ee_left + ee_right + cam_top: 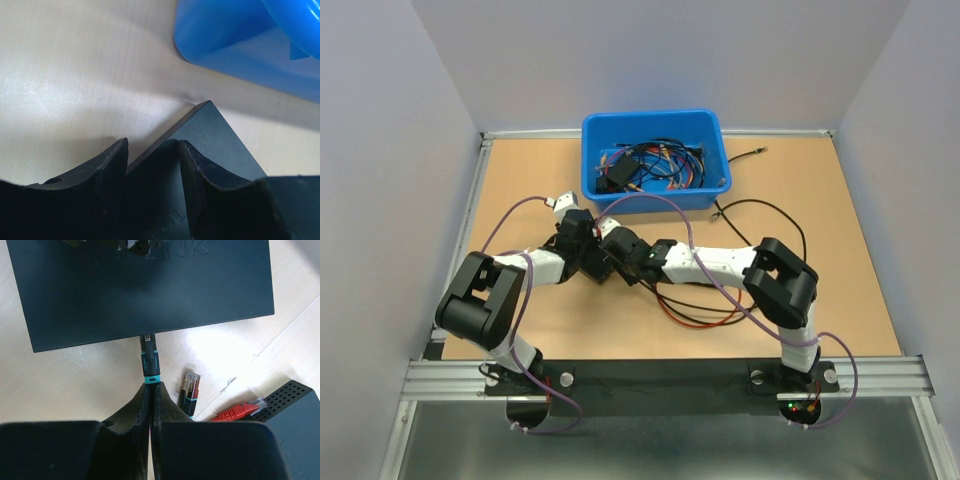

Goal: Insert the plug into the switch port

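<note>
partly hidden, the plug (239,411) is clamped in the right gripper (151,386).

Right gripper (151,387) fingers pressed together, pinching black plug (149,357) with teal band, tip at near edge of black switch (145,290). Second black plug (190,392) and red-boot plug (235,412) loose on table (75,385). Perforated black box (290,415) bottom right.

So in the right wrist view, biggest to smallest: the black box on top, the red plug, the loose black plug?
Largest: black box, by far.
Then red plug and loose black plug: they look alike, so no ranking between them.
</note>
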Motion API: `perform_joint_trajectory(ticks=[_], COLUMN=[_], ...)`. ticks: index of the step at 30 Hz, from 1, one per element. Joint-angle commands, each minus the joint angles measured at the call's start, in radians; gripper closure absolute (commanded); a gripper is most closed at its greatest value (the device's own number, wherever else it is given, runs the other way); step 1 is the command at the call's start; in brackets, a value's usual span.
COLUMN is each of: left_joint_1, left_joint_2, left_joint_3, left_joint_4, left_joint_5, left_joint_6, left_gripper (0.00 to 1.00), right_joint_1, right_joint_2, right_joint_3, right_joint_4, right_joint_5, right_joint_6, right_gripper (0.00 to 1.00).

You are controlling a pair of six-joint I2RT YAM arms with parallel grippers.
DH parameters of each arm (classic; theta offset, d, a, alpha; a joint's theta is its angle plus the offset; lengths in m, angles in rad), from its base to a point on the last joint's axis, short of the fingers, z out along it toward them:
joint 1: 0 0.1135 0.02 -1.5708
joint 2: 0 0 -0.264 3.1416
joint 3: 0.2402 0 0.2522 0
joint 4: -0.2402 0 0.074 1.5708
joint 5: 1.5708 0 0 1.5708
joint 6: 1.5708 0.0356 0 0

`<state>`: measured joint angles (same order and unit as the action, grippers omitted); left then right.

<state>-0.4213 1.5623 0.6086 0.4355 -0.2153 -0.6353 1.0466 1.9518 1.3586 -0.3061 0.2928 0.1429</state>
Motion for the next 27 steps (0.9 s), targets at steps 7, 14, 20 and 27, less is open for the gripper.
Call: perform_joint_trajectory(ticks=[7, 14, 20, 27], left_joint_1=[-0.048, -0.033, -0.022, -0.019], left_joint_2=[-0.018, -0.022, -0.045, -0.277], left_joint_3=[-0.111, -0.119, -0.130, -0.099], left_joint_4=[-0.127, -0.121, -0.121, -0.282], left_joint_5=[0.264, 0.275, 0.274, 0.141], left_joint_6=[-0.069, -0.072, -0.076, -0.066], left_gripper=[0.46, 0.46, 0.44, 0.34], right_joint_1=[0.006, 0.006, 0.006, 0.006], right_joint_2=[0.015, 0.036, 0.059, 0.064], right_joint_3=[0.037, 0.027, 0.039, 0.047], right_joint_4=[0.410, 0.418, 0.423, 0.426], right_joint_5=[0.014, 0.003, -0.006, -0.038], right_joint_6=[0.007, 0.001, -0.022, -0.028], right_gripper=[0.99, 0.99, 1.00, 0.99])
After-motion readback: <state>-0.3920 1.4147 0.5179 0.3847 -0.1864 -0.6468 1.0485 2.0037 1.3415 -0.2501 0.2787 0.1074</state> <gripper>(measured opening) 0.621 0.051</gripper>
